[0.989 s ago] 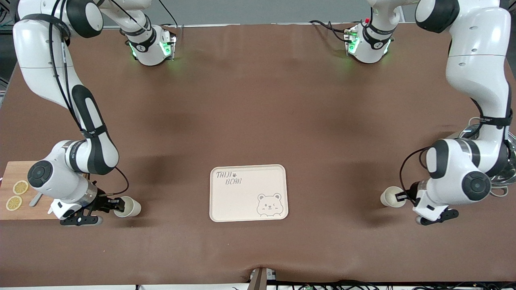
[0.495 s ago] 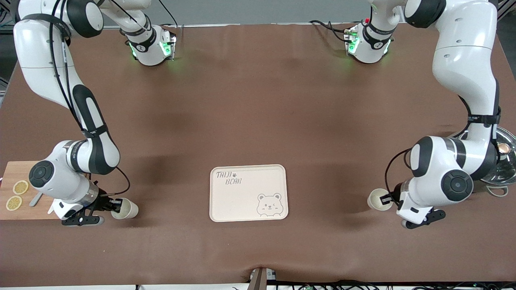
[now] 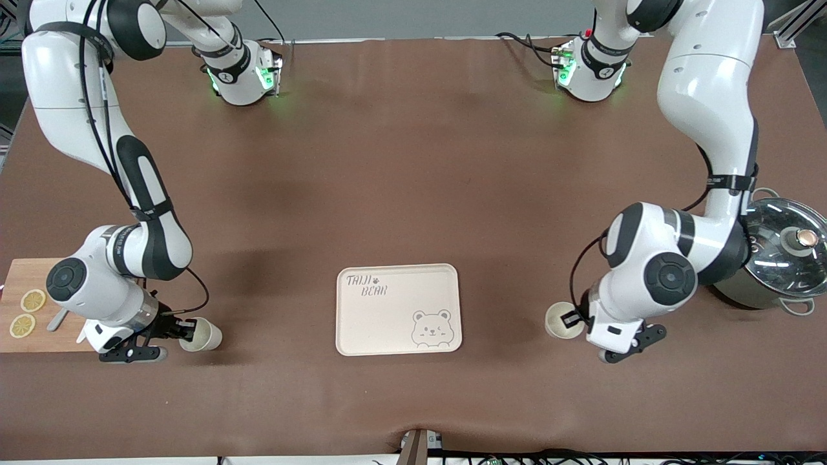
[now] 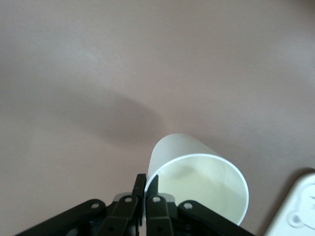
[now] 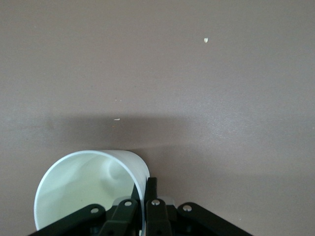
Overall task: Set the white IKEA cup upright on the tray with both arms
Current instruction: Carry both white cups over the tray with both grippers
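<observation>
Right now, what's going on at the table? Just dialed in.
Each arm holds a white cup by its rim. The left gripper is shut on the left arm's cup, carried tilted over the table between the lidded pot and the tray. The right gripper is shut on the right arm's cup, also tilted, beside the cutting board with lemon slices. The tray holds no cup yet.

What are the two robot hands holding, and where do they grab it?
Each holds a white cup by its rim: left gripper on one cup, right gripper on another.
</observation>
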### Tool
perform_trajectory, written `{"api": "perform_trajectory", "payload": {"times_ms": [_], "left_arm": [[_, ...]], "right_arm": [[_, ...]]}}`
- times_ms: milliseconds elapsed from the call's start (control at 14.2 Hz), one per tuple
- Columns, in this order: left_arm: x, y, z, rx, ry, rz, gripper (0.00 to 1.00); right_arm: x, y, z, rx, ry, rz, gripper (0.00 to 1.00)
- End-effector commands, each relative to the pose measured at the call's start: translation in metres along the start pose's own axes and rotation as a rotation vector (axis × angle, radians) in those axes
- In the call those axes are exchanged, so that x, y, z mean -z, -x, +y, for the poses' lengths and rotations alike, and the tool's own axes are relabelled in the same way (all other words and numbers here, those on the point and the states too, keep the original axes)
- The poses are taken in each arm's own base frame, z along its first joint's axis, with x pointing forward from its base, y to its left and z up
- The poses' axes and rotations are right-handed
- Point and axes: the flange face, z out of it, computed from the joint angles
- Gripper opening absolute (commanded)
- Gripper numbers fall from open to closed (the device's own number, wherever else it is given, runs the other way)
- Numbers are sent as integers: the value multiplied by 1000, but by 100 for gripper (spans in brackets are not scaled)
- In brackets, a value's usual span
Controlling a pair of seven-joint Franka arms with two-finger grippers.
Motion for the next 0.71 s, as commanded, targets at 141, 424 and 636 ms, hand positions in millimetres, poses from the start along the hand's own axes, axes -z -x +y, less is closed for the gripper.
{"api": "perform_trajectory", "payload": {"times_ms": [141,424,636], "left_arm": [[17,42,48,86,39,-6,0],[19,76,90,173,138,-21,0],[9,103,112,177,136,-31,0]], "right_arm": [[36,-22,-40,-94,-35,-97,0],[53,-27,-104,-209,-36,-123,0],[54,-21,-168,-321,-33,-130,0]]}}
